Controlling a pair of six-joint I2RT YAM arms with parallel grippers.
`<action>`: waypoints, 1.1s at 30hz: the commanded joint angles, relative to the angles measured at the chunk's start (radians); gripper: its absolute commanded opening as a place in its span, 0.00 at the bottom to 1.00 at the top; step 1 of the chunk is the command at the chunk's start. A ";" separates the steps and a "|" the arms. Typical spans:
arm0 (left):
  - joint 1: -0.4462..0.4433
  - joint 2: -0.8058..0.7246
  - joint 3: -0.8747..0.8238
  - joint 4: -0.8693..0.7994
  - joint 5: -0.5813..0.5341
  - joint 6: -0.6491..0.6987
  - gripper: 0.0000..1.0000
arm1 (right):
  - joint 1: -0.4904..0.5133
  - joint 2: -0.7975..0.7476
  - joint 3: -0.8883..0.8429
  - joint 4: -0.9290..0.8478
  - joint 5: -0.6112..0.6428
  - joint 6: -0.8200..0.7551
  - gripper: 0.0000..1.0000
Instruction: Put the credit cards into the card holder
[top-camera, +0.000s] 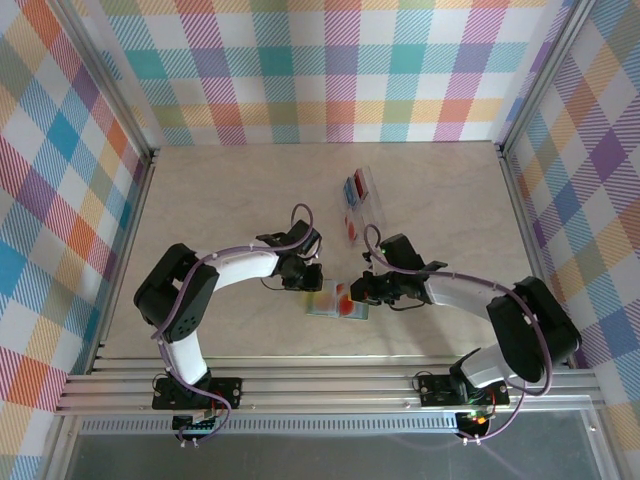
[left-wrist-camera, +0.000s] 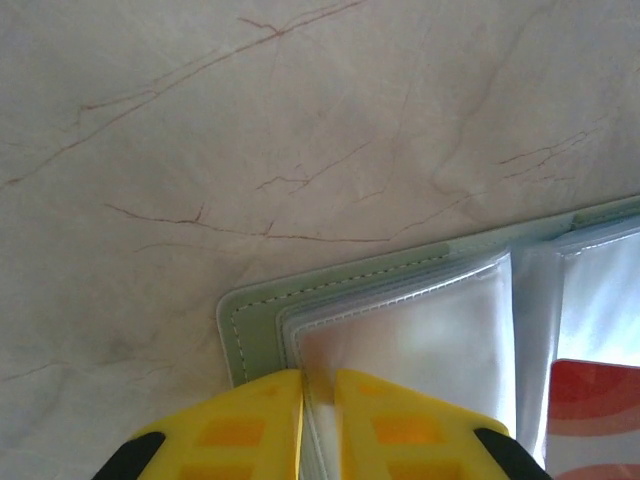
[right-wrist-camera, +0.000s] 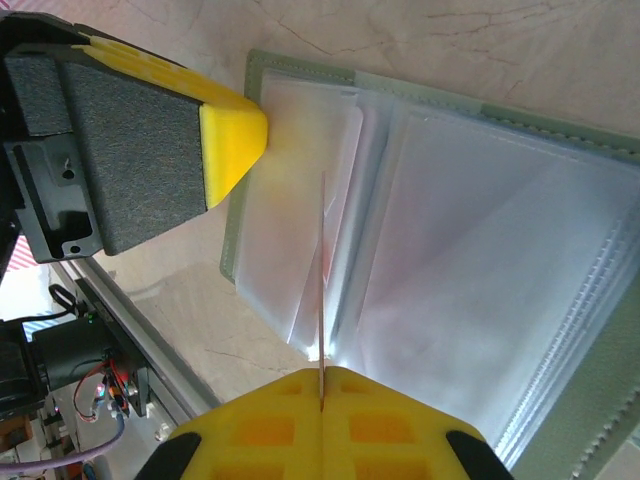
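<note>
The sage-green card holder (top-camera: 322, 306) lies open on the table between both arms, its clear pockets facing up. My left gripper (left-wrist-camera: 318, 395) is closing on the edge of a clear pocket at the holder's corner (left-wrist-camera: 240, 335). My right gripper (right-wrist-camera: 322, 395) is shut on a credit card (right-wrist-camera: 322, 270), seen edge-on, whose far end sits among the clear pockets (right-wrist-camera: 470, 260). From above that card shows pale with an orange-red mark (top-camera: 344, 297). The left wrist view catches its red and white face (left-wrist-camera: 597, 405). Other credit cards (top-camera: 353, 188), red and blue, stand in a clear rack.
The clear plastic rack (top-camera: 372, 196) stands on the table behind the right gripper (top-camera: 363, 291), with a pale, red-marked card (top-camera: 352, 228) at its near end. The left gripper's yellow finger (right-wrist-camera: 228, 135) is close to the holder's corner. Metal rails (top-camera: 330, 385) run along the near edge.
</note>
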 joint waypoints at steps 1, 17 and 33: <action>-0.015 0.022 -0.034 0.005 -0.006 -0.003 0.16 | 0.006 0.022 -0.011 0.048 -0.047 0.015 0.00; -0.021 -0.011 -0.084 -0.002 -0.091 -0.013 0.13 | -0.004 0.091 -0.007 0.063 -0.075 0.054 0.00; -0.021 0.007 -0.083 0.004 -0.079 -0.018 0.12 | -0.057 0.115 -0.039 0.074 -0.148 0.084 0.00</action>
